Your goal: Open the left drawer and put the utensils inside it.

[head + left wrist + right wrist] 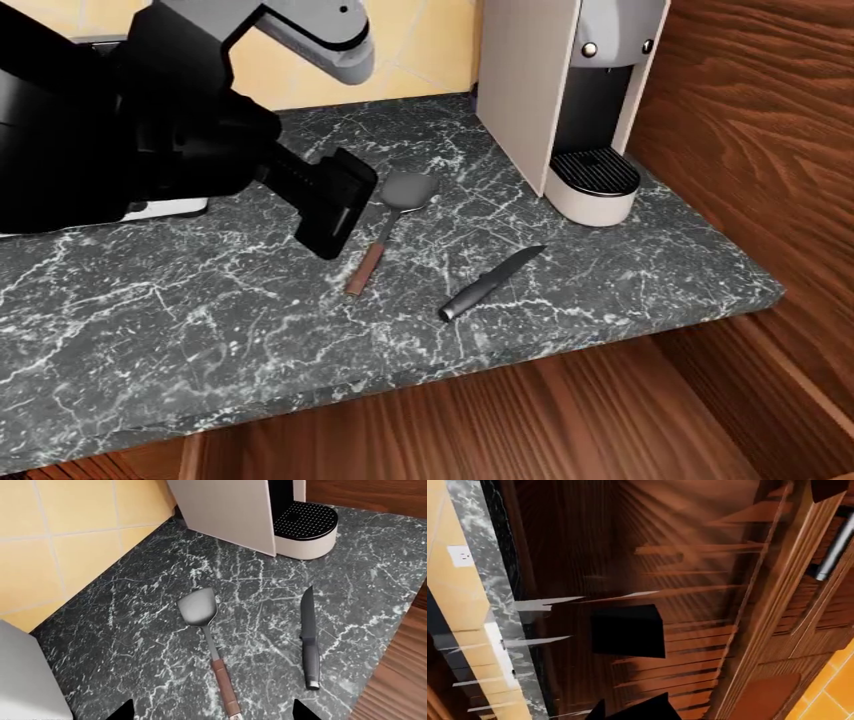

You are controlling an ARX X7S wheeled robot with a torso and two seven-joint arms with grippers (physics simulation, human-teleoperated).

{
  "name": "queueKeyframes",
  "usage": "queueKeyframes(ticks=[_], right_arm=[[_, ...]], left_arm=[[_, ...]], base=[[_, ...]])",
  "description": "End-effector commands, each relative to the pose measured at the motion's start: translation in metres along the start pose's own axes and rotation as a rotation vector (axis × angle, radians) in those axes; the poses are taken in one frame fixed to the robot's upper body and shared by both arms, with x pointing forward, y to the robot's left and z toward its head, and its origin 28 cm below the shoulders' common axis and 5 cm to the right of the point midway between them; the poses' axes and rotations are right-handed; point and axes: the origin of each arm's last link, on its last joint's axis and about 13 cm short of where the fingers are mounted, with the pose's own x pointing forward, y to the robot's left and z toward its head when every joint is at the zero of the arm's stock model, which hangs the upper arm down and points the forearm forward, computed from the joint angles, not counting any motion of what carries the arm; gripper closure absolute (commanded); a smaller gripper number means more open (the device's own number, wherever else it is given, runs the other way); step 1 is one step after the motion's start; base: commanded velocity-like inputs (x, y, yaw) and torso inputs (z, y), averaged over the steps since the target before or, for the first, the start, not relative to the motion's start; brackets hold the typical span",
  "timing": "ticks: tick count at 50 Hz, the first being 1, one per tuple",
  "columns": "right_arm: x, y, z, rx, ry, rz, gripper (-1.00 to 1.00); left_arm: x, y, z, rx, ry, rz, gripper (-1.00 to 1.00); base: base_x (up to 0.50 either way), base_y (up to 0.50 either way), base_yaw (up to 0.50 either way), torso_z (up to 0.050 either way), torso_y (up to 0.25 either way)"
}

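Note:
The spatula lies on the dark marble counter, its dark-grey blade toward the wall and its wooden handle toward the front. To its right lies the dark-grey knife. My left gripper hovers over the spatula's left side. In the left wrist view this left gripper is open, and the spatula has its handle end between the fingertips; the knife lies beside it. The left drawer stands pulled out below the counter edge. My right gripper is close against brown wood, its tips together.
A white coffee machine stands at the back right of the counter. The white toaster sits at the left, mostly behind my left arm. A wooden cabinet wall bounds the right side. A silver bar handle shows in the right wrist view.

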Motion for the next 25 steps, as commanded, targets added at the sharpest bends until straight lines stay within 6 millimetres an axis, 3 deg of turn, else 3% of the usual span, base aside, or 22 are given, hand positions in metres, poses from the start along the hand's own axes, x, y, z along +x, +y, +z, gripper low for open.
queueKeyframes(ticks=[1,6,20,22,23,25], right_arm=[[-0.047,0.015,0.034,-0.067,-0.273,0.245,1.0],[-0.056,0.011,0.031,-0.056,-0.285,0.268,1.0],[-0.051,0.01,0.034,-0.047,-0.315,0.285,1.0],[-0.052,0.01,0.035,-0.066,-0.383,0.328,1.0],[-0.055,0.012,0.034,-0.071,-0.388,0.369,-1.0],[-0.059,0.012,0.035,-0.016,-0.427,0.421,-1.0]], left_arm=[[-0.001,0.0,-0.001,-0.002,0.001,0.004,-1.0],[0.0,0.0,-0.002,-0.003,0.002,0.003,-1.0],[0.001,0.001,-0.003,-0.003,0.005,0.001,-1.0],[0.0,0.001,-0.002,-0.003,0.004,0.003,-1.0],[-0.001,0.001,-0.002,-0.004,0.003,0.003,-1.0],[-0.001,0.001,-0.003,-0.004,0.004,0.005,-1.0]], base=[[0.0,0.0,-0.01,0.0,0.0],[0.0,-0.01,-0.01,0.002,0.002],[0.0,-0.01,-0.01,0.001,0.002],[0.0,-0.01,-0.01,0.0,0.0],[0.0,-0.01,-0.01,0.0,0.0],[0.0,0.0,0.0,0.0,0.0]])
